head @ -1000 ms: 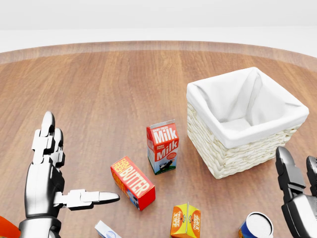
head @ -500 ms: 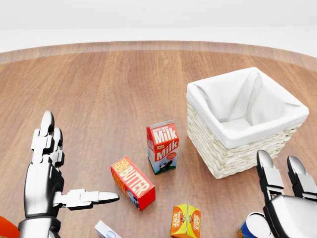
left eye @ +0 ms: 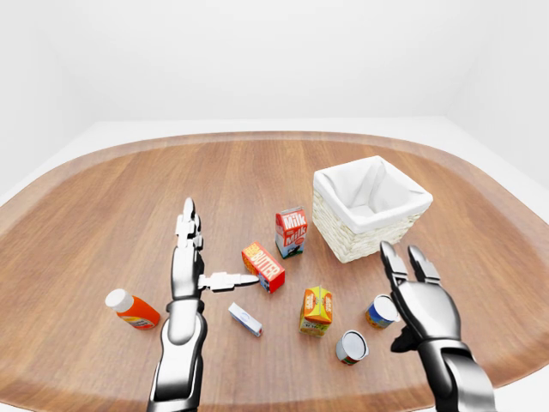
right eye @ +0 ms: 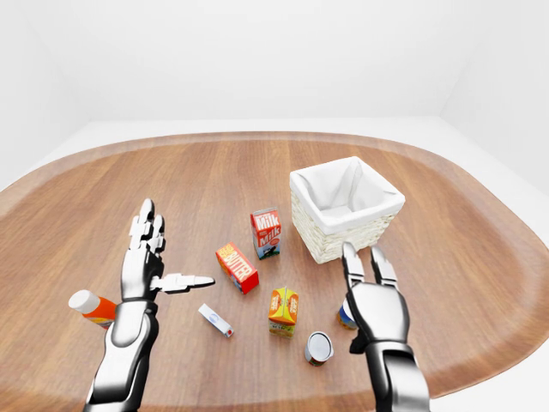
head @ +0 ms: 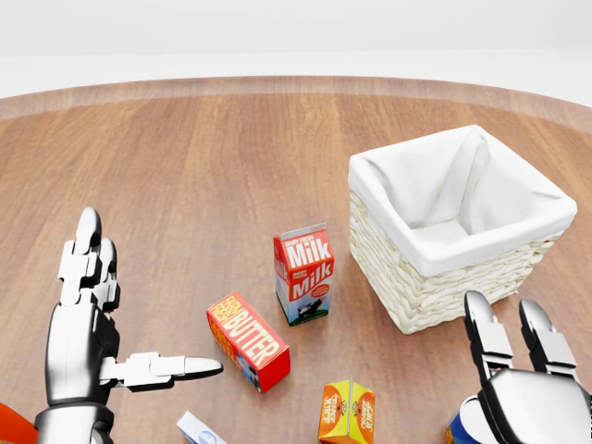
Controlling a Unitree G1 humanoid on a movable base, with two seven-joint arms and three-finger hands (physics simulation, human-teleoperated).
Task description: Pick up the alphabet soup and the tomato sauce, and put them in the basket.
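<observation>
wooden table [left eye: 103, 197] under white walls, both my hands spread open over it.
lower right of the left-eye view: my right hand [left eye: 424, 302], fingers splayed, gripping nothing, hovers over a blue can [left eye: 380, 312]; a silver-topped can [left eye: 352, 347] lies just left. my left hand [left eye: 190, 266] is open at lower left; the basket [left eye: 369, 210] sits upper right.

three head cameras — downward over one table [left eye: 103, 180], head view closest
</observation>
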